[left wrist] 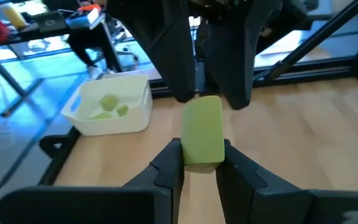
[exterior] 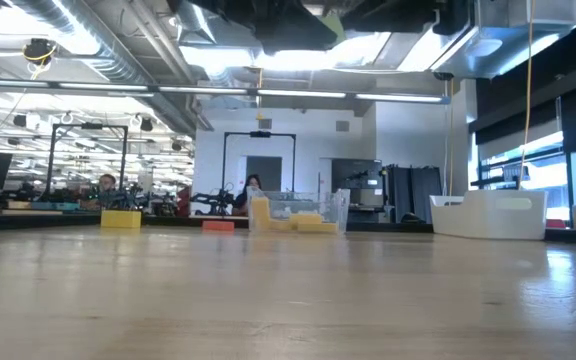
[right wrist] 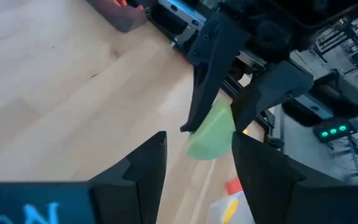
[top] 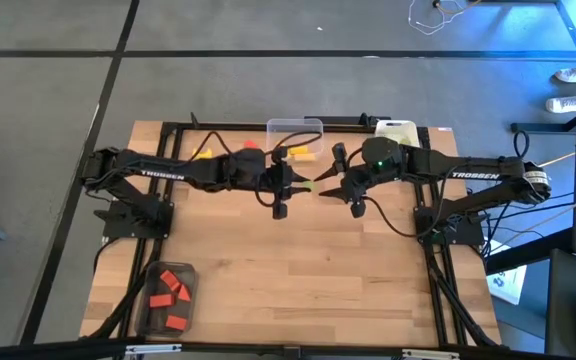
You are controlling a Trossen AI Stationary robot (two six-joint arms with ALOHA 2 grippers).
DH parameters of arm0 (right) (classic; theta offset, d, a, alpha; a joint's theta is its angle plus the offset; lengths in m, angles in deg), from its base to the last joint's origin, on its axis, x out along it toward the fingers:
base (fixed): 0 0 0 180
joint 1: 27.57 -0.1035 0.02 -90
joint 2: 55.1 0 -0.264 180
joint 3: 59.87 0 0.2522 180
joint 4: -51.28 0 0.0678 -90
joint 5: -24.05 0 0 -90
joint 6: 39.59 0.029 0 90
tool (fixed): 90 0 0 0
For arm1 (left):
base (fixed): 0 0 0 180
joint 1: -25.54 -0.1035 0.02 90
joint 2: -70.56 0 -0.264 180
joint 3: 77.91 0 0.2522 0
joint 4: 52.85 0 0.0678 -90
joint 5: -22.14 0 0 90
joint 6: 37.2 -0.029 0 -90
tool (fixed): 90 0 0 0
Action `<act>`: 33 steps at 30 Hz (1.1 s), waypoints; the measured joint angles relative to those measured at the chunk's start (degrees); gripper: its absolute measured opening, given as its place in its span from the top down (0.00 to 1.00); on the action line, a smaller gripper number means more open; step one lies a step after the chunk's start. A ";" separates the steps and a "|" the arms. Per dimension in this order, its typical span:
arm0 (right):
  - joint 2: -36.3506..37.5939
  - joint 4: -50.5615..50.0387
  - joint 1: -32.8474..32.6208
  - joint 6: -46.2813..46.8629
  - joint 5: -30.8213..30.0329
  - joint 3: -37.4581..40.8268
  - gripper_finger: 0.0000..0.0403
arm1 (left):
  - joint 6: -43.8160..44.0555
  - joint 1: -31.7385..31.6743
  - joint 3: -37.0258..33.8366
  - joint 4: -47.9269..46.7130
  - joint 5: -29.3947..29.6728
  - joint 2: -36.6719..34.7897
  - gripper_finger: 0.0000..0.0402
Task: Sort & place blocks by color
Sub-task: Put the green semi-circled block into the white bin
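Both arms meet over the table's middle. My left gripper [top: 301,185] is shut on a light green block [top: 311,185], a rounded bar [left wrist: 202,130]. My right gripper [top: 325,187] is open. In the right wrist view its fingers [right wrist: 148,163] stand wide on either side of the block's free end [right wrist: 211,135], and I see no touch. A white bin [top: 396,130] holds other green blocks [left wrist: 107,106]. Yellow blocks [top: 301,152] lie by and in a clear container [top: 295,128]. Red blocks [top: 171,292] fill a container near the table's near-left corner. My left gripper pinches the green block between its two fingers [left wrist: 169,165], on the end nearest the wrist [left wrist: 201,158]. The fingers come level from the table's left and lie along the block. The block is lifted clear and juts out toward the right gripper.
A loose yellow block [top: 204,153] and a red one [top: 251,145] lie by the far edge under the left arm. The low view shows them [exterior: 120,219] [exterior: 218,225] with the clear container [exterior: 303,212] and white bin [exterior: 488,215] along the far side. Bare wood [top: 298,280] spreads toward the near edge.
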 joint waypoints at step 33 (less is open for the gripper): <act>-0.04 2.89 -0.21 2.42 -0.33 -0.02 0.54 | -1.66 2.08 0.00 5.78 1.90 0.09 0.83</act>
